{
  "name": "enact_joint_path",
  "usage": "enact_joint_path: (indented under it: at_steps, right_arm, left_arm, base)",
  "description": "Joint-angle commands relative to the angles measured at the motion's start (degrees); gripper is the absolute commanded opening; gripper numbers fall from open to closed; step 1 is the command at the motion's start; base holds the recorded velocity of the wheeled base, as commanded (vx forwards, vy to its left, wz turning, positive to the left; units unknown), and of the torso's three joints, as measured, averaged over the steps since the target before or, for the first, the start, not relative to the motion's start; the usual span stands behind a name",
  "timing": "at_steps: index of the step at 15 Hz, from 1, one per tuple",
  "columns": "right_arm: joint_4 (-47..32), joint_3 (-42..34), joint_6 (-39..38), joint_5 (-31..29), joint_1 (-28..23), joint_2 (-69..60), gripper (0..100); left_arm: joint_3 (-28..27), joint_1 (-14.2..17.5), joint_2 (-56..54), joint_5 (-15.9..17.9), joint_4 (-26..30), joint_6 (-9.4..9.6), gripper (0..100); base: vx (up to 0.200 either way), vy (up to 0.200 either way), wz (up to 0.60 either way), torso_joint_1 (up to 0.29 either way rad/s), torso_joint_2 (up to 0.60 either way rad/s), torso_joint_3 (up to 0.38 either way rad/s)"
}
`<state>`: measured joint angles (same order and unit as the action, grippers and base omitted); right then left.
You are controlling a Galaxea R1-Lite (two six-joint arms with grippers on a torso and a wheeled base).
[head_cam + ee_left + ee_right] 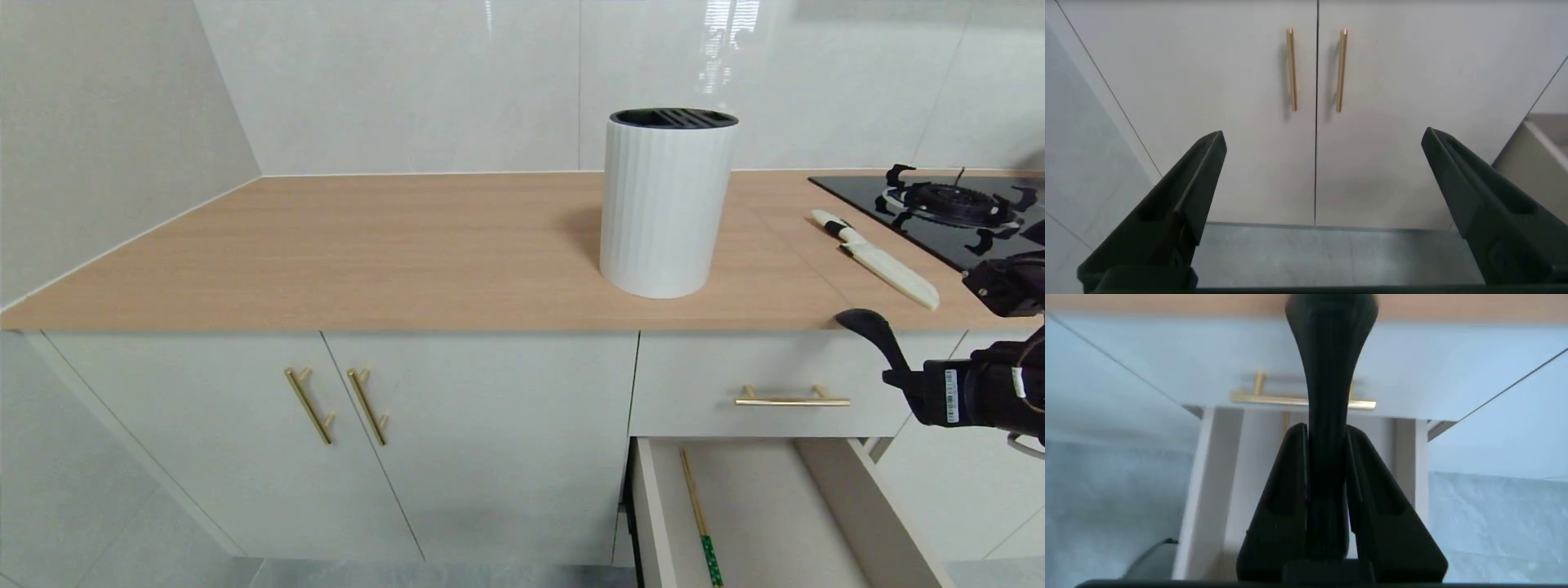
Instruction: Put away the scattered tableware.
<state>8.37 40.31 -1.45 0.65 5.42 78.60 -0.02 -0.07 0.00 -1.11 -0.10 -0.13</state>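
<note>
My right gripper hangs in front of the cabinet at the right, below the counter's front edge. It is shut on a black spoon, whose rounded end sticks up toward the counter edge. The right wrist view has the black spoon clamped between the fingers of my right gripper, above the open drawer. A white-bladed knife lies on the counter near the stove. Chopsticks lie in the open lower drawer. My left gripper stands open, facing the cabinet doors.
A tall white ribbed knife holder with a slotted black top stands on the wooden counter. A black gas stove is at the back right. A shut drawer with a gold handle sits above the open one.
</note>
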Motion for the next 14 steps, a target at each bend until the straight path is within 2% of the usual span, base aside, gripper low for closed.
enact_joint_path:
  at_steps: [1, 4, 6, 8, 10, 14]
  right_arm:
    - [0.3, -0.9, 0.9, 0.1, 0.0, -1.2, 0]
    - [3.5, -2.0, 0.9, 0.3, 0.3, -3.8, 0]
    - [7.1, -1.8, 0.8, 2.9, 2.7, -20.0, 0]
    - [1.6, -0.8, 0.9, 4.5, 2.7, -29.2, 0]
    - [-6.2, -1.5, 1.1, 5.8, 2.7, -32.4, 0]
    - [-6.2, -11.0, 2.2, 6.2, 2.7, -28.2, 0]
  left_arm:
    - [0.0, 0.0, 0.1, 0.0, 0.0, 0.05, 100]
    - [0.0, 0.0, 0.1, 0.0, 0.0, -0.04, 100]
    - [0.0, 0.0, 0.1, 0.0, 0.0, -0.04, 100]
    - [0.0, 0.0, 0.1, 0.0, 0.0, -0.04, 100]
    - [0.0, 0.0, 0.1, 0.0, 0.0, -0.04, 100]
    - [0.0, 0.0, 0.1, 0.0, 0.0, 0.05, 100]
  base:
    - [0.0, 0.0, 0.0, -0.173, 0.48, 0.3]
    - [0.0, 0.0, 0.0, -0.158, 0.46, 0.299]
    - [0.0, 0.0, 0.0, -0.141, 0.46, 0.32]
    - [0.0, 0.0, 0.0, -0.117, 0.45, 0.325]
    - [0.0, 0.0, 0.0, -0.095, 0.45, 0.354]
    - [0.0, 0.0, 0.0, -0.029, 0.14, 0.102]
